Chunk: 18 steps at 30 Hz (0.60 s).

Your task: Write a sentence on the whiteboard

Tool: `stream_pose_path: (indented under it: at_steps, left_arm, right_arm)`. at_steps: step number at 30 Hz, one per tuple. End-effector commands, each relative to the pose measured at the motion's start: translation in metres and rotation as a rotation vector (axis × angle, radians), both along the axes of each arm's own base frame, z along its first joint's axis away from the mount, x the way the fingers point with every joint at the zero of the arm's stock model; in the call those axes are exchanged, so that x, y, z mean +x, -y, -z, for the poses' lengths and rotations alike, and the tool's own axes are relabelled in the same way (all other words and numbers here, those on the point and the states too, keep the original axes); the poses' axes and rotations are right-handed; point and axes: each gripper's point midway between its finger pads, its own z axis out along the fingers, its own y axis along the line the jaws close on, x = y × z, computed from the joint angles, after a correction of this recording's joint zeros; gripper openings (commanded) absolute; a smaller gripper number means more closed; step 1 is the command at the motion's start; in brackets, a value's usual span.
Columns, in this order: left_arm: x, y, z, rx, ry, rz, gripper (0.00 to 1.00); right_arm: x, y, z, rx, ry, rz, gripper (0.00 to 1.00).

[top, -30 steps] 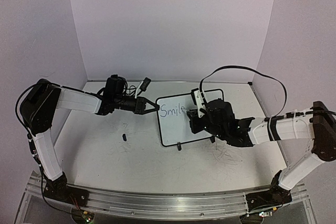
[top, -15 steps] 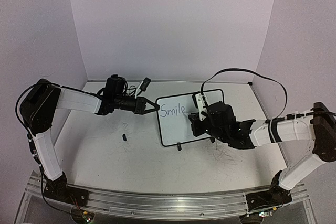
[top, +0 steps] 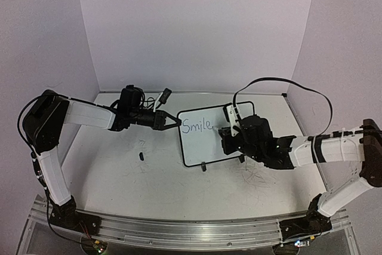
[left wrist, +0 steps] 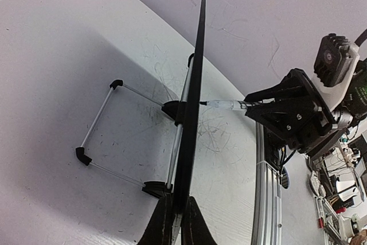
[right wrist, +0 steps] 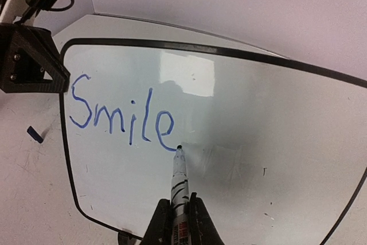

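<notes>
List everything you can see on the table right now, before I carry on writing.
whiteboard: one, white with a black frame, standing at the table's centre
sentence: only "Smile" written, blue, upper left of the whiteboard
marker: one, light barrel with dark markings, tip at the whiteboard just after the "e"
small dark object: one, on the table left of the whiteboard; possibly a cap, too small to tell
table: one, white and scuffed
left end effector: one, black, shut on the whiteboard's left edge
right end effector: one, black, shut on the marker
</notes>
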Motion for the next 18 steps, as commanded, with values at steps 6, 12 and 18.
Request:
stream_pose_path:
  at_steps: [6, 12, 18]
  left_arm:
    - [-0.004, 0.001, -0.017, -0.030, 0.020, 0.031, 0.00]
    - [-0.005, 0.001, -0.016, -0.028, 0.019, 0.030, 0.00]
    - [-0.004, 0.001, -0.017, -0.029, 0.022, 0.029, 0.00]
  right_arm:
    - [-0.004, 0.026, -0.058, 0.126, 0.131, -0.043, 0.00]
    - [-0.008, 0.024, -0.083, 0.145, 0.192, -0.099, 0.00]
    - [-0.005, 0.018, -0.079, 0.099, 0.174, -0.117, 0.00]
